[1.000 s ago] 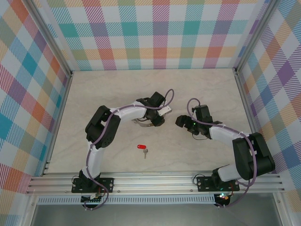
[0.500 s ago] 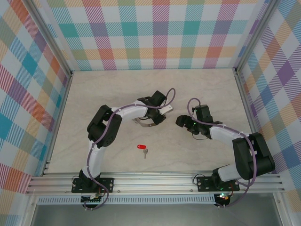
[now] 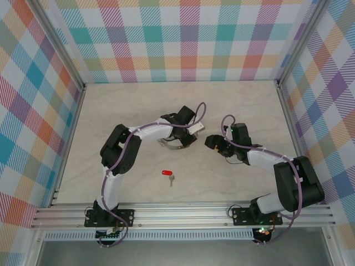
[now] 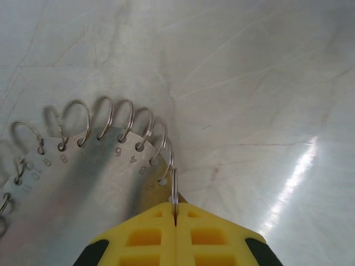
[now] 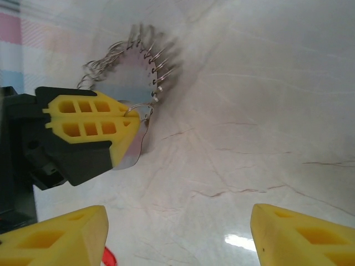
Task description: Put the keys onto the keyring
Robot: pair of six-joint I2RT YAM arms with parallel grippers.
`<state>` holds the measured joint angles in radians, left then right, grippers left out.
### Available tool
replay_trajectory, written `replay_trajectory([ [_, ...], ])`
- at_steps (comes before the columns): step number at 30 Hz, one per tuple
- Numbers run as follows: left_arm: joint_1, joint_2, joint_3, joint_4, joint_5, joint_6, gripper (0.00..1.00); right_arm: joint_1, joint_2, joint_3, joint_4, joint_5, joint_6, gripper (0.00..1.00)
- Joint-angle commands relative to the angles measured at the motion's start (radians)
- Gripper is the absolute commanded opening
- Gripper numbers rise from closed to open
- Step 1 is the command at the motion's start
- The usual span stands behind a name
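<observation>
The keyring (image 4: 83, 166), a flat grey metal ring with numbered holes and many small wire loops, is partly lifted off the marble table. My left gripper (image 4: 176, 213) is shut on one of its end loops (image 4: 175, 191), the yellow pads pressed together around the wire. From above, the keyring (image 3: 168, 143) pokes out under the left gripper (image 3: 186, 138). The key (image 3: 168, 174), with its red head and short silver blade, lies alone on the table nearer the arm bases. My right gripper (image 3: 211, 142) is open and holds nothing, facing the left gripper (image 5: 130, 123) and keyring (image 5: 133, 61); the key's red edge (image 5: 109, 257) shows beside its left finger (image 5: 61, 233).
Checked walls and metal rails (image 3: 72, 138) enclose the marble table (image 3: 233, 105). Both arms meet near the middle, a small gap apart. Bare marble stretches behind them and to either side.
My left gripper has closed onto a loop of the keyring. My right gripper has edged left toward it, its jaws a little narrower.
</observation>
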<state>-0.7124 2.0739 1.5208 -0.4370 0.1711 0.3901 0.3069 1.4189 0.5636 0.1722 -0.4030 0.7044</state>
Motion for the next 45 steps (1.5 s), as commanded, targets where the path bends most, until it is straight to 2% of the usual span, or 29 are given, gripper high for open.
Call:
replay_trajectory([
  [1,-0.007,-0.131,-0.034,0.037,0.092,-0.039,0.00,0.001,-0.009,-0.020,0.101,-0.104,0.023,0.67],
  [9,0.017,-0.298,-0.103,0.068,0.205,-0.105,0.00,0.002,-0.108,-0.029,0.187,-0.233,0.026,0.64],
  [22,0.065,-0.484,-0.136,0.074,0.382,-0.167,0.00,0.001,-0.352,0.057,0.167,-0.275,0.058,0.51],
  [28,0.098,-0.506,-0.128,0.090,0.478,-0.190,0.00,0.004,-0.330,0.122,0.190,-0.303,0.076,0.43],
  [36,0.122,-0.515,-0.096,0.069,0.586,-0.198,0.00,0.020,-0.266,0.163,0.266,-0.313,0.073,0.42],
  [45,0.124,-0.526,-0.077,0.066,0.651,-0.217,0.00,0.053,-0.233,0.170,0.316,-0.325,0.072,0.41],
])
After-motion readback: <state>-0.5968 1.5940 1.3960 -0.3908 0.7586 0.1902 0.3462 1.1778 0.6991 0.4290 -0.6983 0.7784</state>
